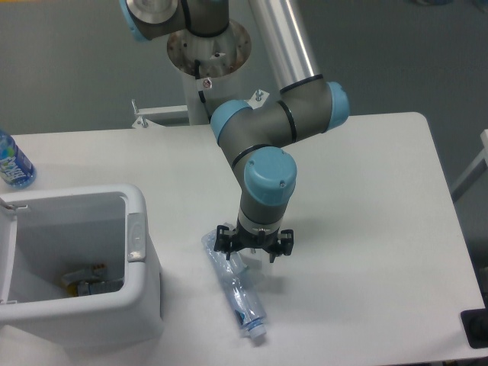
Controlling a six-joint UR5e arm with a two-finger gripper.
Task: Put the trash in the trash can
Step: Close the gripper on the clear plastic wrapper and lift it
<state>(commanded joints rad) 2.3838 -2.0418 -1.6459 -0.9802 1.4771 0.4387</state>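
White tabletop (366,198) under grey backdrop. Far left edge: intact water bottle (13,162), not trash. Next, white trash can (141,252), open, with some scrap already at its bottom. Just right of it, flattened plastic bottle (236,290) lying diagonally, cap end toward the camera. Gripper (253,245) poised over the bottle's upper end, hiding any paper piece; jaws seemingly spread, holding nothing. Step judged: reaching to pick. Next: descend, close, lift, carry leftward over the bin.
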